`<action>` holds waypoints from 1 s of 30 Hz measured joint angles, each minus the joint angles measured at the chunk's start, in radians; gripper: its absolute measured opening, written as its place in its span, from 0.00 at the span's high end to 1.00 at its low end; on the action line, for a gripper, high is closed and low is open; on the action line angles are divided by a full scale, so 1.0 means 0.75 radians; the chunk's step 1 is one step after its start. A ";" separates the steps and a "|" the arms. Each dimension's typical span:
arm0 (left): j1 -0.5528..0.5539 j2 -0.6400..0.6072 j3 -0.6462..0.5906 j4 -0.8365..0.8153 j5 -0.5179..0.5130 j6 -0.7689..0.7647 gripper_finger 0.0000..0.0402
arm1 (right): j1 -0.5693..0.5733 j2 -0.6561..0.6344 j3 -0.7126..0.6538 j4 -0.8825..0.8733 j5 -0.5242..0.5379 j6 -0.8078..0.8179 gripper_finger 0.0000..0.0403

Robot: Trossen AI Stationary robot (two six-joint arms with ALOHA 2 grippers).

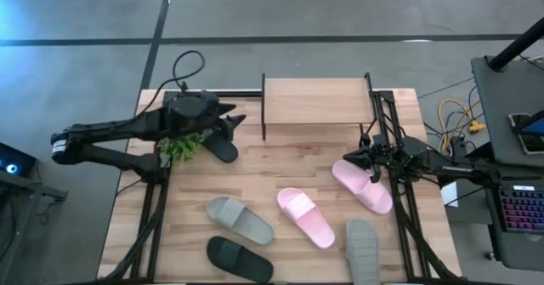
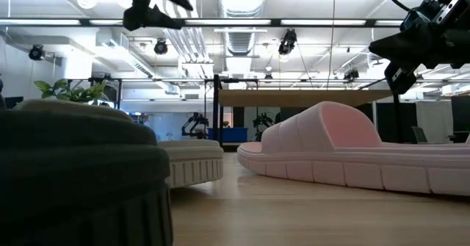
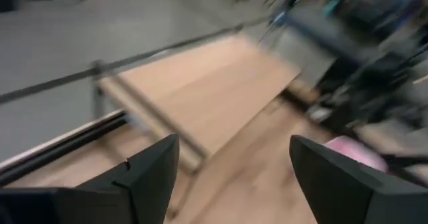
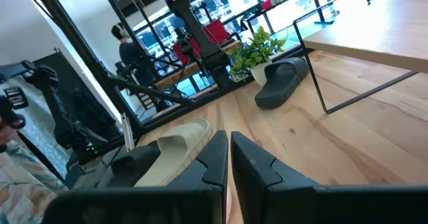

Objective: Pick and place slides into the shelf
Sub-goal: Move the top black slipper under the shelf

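Left pincer (image 1: 238, 120) open, empty, upper left by the low wooden-topped black-legged shelf (image 1: 316, 103) — right pincer (image 1: 364, 159) closed, empty, over a pale pink slide (image 1: 361, 185) on the wooden counter (image 1: 280, 170).

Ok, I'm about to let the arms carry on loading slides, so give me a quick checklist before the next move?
1. Left gripper free and open, near the shelf's corner: ok.
2. Right gripper shut, holding nothing, over the pale pink slide: not ok for a grasp.
3. Light wooden plank shelf top bare: ok.
4. Black slide lies beside the small green plant: ok.
5. Slides on the shelf: none, not ok.
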 joint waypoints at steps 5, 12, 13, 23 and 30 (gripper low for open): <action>0.001 0.121 0.131 -0.362 -0.087 0.018 0.33 | 0.000 0.000 0.000 0.000 0.000 0.000 0.97; 0.001 0.281 0.176 -0.789 -0.118 0.006 0.33 | 0.000 0.000 0.000 0.000 0.000 0.000 0.97; 0.001 0.305 0.176 -0.819 -0.138 0.007 0.33 | 0.000 0.000 0.000 0.000 0.000 0.000 0.97; 0.001 0.592 0.188 -1.073 -0.304 0.194 0.33 | 0.000 0.000 0.000 0.000 0.000 0.000 0.97; 0.003 0.799 0.188 -1.163 -0.290 0.215 0.33 | 0.000 0.000 0.000 0.000 0.000 0.001 0.97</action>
